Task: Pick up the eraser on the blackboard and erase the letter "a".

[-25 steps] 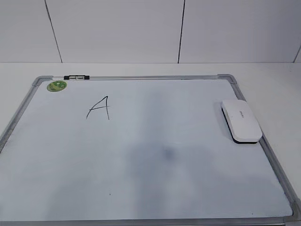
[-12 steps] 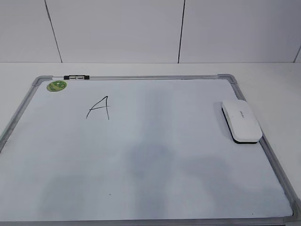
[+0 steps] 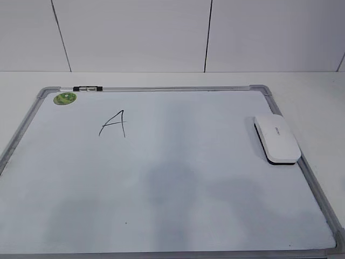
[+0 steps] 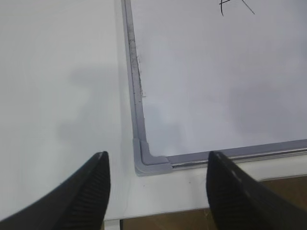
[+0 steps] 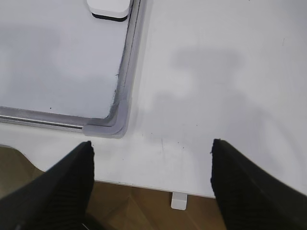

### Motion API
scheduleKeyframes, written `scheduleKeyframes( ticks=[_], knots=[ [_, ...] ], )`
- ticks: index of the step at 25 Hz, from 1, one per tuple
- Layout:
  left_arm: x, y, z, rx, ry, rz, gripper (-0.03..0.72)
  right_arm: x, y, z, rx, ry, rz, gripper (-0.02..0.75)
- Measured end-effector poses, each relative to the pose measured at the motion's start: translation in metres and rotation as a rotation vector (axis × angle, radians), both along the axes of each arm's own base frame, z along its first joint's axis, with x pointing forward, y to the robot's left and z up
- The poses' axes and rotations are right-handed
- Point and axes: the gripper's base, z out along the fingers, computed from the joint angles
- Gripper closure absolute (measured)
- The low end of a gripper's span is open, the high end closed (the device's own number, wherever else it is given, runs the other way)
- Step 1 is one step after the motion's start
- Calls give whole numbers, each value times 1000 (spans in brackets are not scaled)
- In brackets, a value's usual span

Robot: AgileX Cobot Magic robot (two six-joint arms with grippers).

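The blackboard (image 3: 188, 178) is a white board with a silver-grey frame, lying flat on the table. The white eraser (image 3: 276, 138) lies on it by the right frame and also shows at the top of the right wrist view (image 5: 109, 6). One angular capital "A" (image 3: 113, 123) is written at the upper left; its lower strokes show in the left wrist view (image 4: 247, 5). No lowercase "a" shows. My left gripper (image 4: 157, 191) is open and empty over the board's near left corner (image 4: 149, 162). My right gripper (image 5: 151, 187) is open and empty beside the near right corner (image 5: 115, 125). Neither gripper shows in the exterior view.
A green round sticker (image 3: 64, 98) and a small black clip (image 3: 87, 88) sit at the board's far left corner. White table (image 5: 211, 72) surrounds the board. The table's front edge (image 5: 144, 184) lies under both grippers, with brown floor below. A white wall stands behind.
Faint shadows on the board's lower middle have shifted. The eraser, the board and the written "A" have not moved.
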Motion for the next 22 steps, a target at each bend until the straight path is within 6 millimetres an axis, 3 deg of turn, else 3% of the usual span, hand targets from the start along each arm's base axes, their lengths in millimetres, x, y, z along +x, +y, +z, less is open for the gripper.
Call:
scheduleKeyframes(
  ticks=[13, 22],
  knots=[
    [-1, 0, 0, 0, -7, 0, 277, 0, 0, 0, 0, -5, -14, 149],
    [-27, -1, 2, 4, -167, 0, 277, -7, -5, 1, 1, -38, -201, 149]
  ],
)
